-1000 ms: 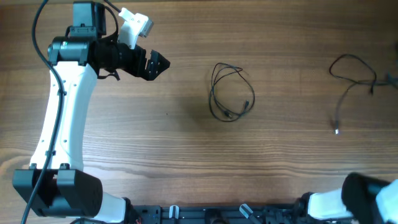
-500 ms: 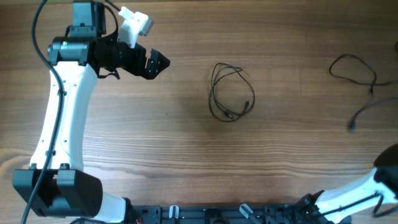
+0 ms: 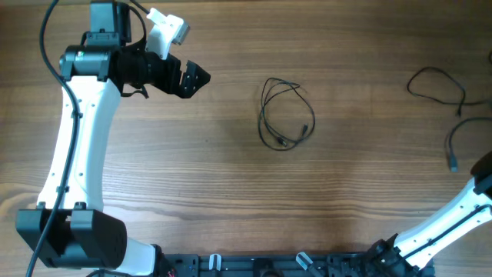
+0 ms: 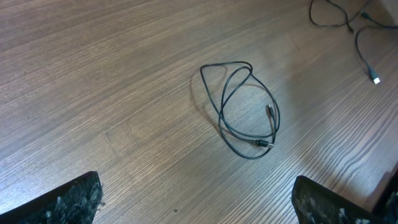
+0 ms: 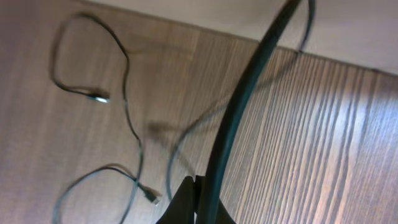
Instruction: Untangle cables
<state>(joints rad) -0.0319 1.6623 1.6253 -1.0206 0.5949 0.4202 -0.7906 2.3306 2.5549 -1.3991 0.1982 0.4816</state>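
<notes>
The right fingers [image 5: 184, 209] pinch a thin cable [image 3: 450, 147] at the right edge of the surface [image 3: 231, 185], the left fingers [image 4: 68, 199] are wide and empty, and a hard tug could drag the looped cable [image 3: 463, 98] nearby off too.

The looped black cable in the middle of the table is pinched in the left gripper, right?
No. The looped black cable is in the middle of the table, but it lies loose; the left gripper is open and apart from it. The overhead view shows this.
</notes>
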